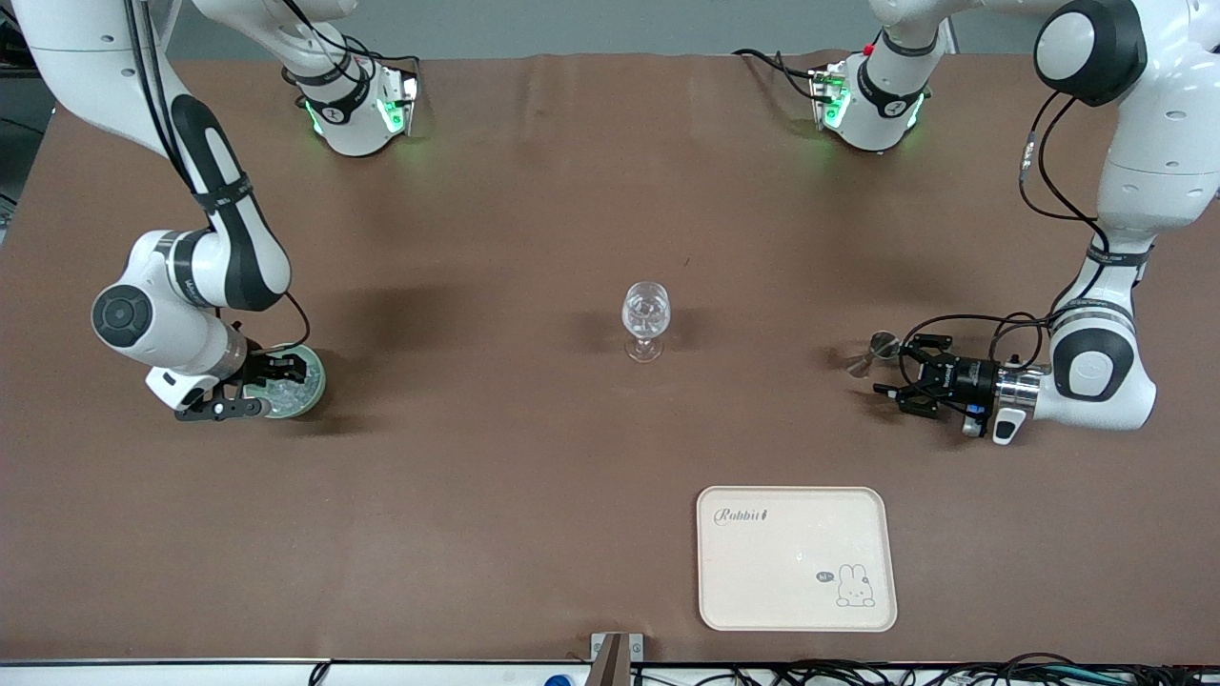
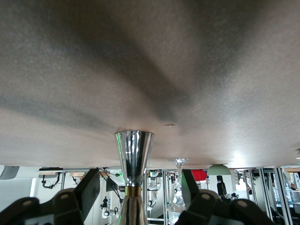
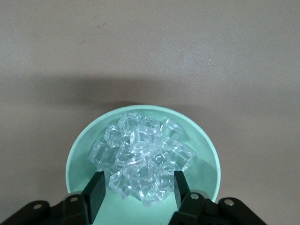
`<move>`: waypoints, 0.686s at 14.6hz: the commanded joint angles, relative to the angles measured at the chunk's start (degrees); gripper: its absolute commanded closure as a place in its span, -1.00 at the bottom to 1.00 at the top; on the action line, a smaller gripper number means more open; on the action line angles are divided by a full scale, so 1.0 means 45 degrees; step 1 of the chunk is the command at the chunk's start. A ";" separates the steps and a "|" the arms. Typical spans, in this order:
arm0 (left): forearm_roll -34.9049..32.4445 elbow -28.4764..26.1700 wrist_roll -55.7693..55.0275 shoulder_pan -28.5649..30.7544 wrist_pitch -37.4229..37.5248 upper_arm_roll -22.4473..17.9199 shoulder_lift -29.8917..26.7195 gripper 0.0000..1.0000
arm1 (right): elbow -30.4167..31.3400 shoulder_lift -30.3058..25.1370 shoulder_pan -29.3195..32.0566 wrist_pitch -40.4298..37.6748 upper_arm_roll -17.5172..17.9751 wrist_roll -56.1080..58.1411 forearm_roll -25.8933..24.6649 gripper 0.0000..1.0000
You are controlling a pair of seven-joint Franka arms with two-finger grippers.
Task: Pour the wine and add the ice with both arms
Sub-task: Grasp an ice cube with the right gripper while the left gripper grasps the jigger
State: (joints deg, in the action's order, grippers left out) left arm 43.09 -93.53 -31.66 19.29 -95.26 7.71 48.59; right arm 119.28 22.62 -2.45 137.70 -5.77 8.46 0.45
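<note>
Lighting even and bright from overhead; I see soft shadows on the surface (image 1: 534, 457) beside each arm. Green glow at both bases. Left wrist view: a grainy, broad dark shadow band, with glare on the steel jigger (image 2: 133, 159). The ice (image 3: 143, 161) glints, sharp.

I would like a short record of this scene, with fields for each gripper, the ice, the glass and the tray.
left gripper: low at the left arm's end of the table, fingers apart on either side of the metal jigger
right gripper: over the green bowl, fingers apart around some ice
ice: heaped in the bowl
wine glass: upright, mid-table
tray: bare, nearer the front camera than the glass
</note>
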 commanded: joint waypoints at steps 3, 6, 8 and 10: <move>0.0248 -0.0153 -0.0153 0.0029 0.0483 0.0064 0.0003 -0.49 | 0.0173 0.0012 -0.0120 0.0240 -0.0006 0.0112 0.0133 -0.17; 0.0248 -0.0153 -0.0153 0.0029 0.0758 0.0045 -0.0016 -0.43 | 0.0193 0.0012 -0.0120 0.0435 0.0013 0.0112 0.0133 -0.05; 0.0268 -0.0153 -0.0133 0.0009 0.0778 0.0064 0.0023 -0.35 | 0.0173 0.0012 -0.0120 0.0435 0.0013 0.0112 0.0133 0.16; 0.0287 -0.0134 -0.0133 0.0009 0.0778 0.0064 0.0081 -0.26 | 0.0134 0.0012 -0.0081 0.0416 -0.0006 0.0112 0.0133 0.32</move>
State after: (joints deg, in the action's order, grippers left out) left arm 43.10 -94.23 -31.67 19.27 -92.38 7.90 48.62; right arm 119.28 23.00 -2.86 138.86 -5.76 8.46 0.46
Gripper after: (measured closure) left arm 0.326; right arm 0.612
